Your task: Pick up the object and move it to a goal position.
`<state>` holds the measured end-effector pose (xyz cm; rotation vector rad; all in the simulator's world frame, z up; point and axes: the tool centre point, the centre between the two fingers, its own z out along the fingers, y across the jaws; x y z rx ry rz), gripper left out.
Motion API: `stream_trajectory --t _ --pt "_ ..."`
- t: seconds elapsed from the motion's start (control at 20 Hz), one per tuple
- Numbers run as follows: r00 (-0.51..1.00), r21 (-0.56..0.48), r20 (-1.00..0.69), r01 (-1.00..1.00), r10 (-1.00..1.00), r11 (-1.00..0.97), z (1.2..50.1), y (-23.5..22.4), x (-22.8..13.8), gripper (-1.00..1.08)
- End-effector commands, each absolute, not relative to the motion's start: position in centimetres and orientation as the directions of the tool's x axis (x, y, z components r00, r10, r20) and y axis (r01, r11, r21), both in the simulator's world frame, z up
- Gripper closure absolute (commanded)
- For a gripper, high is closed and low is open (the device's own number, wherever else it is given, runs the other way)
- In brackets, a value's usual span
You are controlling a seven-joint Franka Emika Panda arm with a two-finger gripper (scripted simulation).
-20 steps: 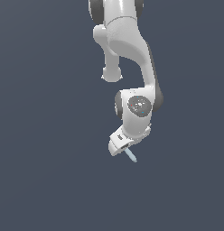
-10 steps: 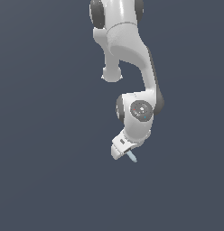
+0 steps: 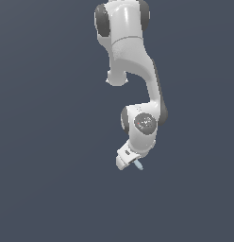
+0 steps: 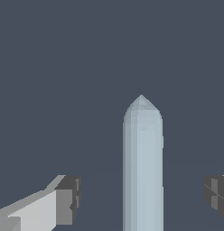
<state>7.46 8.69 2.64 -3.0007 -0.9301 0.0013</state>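
Observation:
The object [image 3: 137,165] is a slim pale blue-grey cylinder with rounded ends, lying on the dark floor just under the white arm's hand. In the wrist view the object [image 4: 142,167] runs lengthwise between the two fingers, its rounded tip pointing away from the camera. My gripper [image 3: 134,163] is low over it and open. One dark finger pad [image 4: 68,198] and the other pad [image 4: 216,194] stand on either side, each with a clear gap to the cylinder. Nothing is gripped.
The white arm [image 3: 133,66] reaches down from the top of the exterior view. Around it lies a plain dark grey-blue floor [image 3: 53,179], with no other objects in view.
The hand has come down a little over the object. The object itself has not visibly moved.

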Motion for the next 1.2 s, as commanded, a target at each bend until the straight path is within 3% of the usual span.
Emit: stream_trajectory --t 0.0,0.25,0.3,1.15 --pt "0.824 0.000 0.000 0.566 0.566 -0.824 1.6 8.7 7.5 -0.92" --pt "0.824 0.000 0.000 0.567 0.567 -0.824 1.3 8.7 7.6 -0.92" --pt "0.824 0.000 0.000 0.567 0.567 -0.824 1.3 8.7 7.6 1.08" --pt "0.824 0.000 0.000 0.567 0.567 -0.824 2.3 8.0 7.3 1.08"
